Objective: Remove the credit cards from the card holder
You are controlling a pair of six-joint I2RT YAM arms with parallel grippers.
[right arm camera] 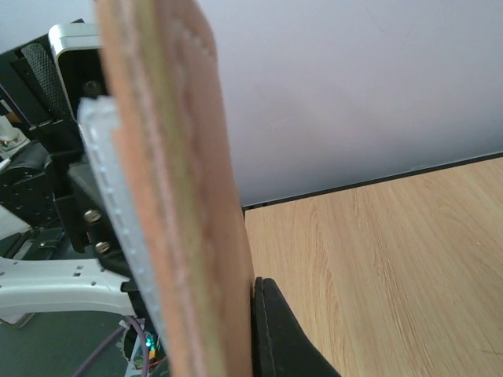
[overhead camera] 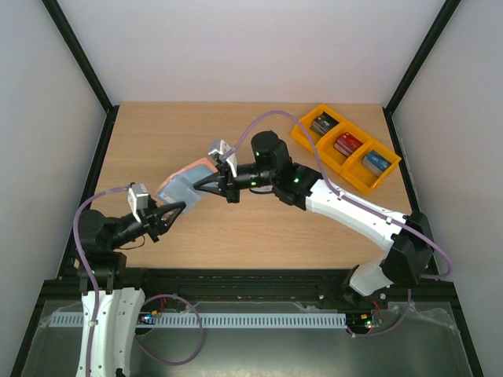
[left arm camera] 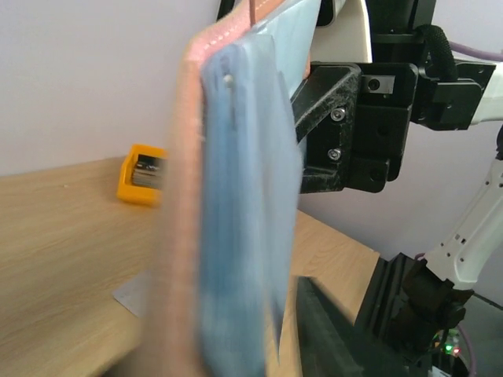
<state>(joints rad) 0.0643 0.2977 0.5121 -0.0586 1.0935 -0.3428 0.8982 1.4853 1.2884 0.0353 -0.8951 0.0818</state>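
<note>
Card holder (overhead camera: pixel 183 185): pinkish-tan outside, light blue inside. It is hanging in the air over the middle of the counter (overhead camera: pixel 259 232), clear of the wood and between the two hands. From the top view its blue pocketed face is turning upward, with a strip of the pink outside showing along the far edge. Both wrist views are catching it edge-on and very close, partly blurred, with the pink layer lying against the blue one.

Left hand (overhead camera: pixel 174 210): it is reaching in from the near left and opening its jaws around the holder's near-left corner. The jaws are standing only slightly apart, with the holder between them. One dark finger (left arm camera: pixel 330 338) is showing just beside the blue face.

Right hand (overhead camera: pixel 206 183): it is reaching in from the right and pinching the holder's far-right edge, with the jaws pressed close on it. One black finger (right arm camera: pixel 279 330) is lying against the tan outside.

Credit cards: they are not showing clearly in any view, so whether they are sitting in the pockets cannot be told.

Orange bins (overhead camera: pixel 303 138): these are sitting in a row at the far right of the counter, well apart from the holder. They are carrying a dark box (overhead camera: pixel 323 123), a red box (overhead camera: pixel 346 144) and a blue box (overhead camera: pixel 376 162), one per bin.
</note>
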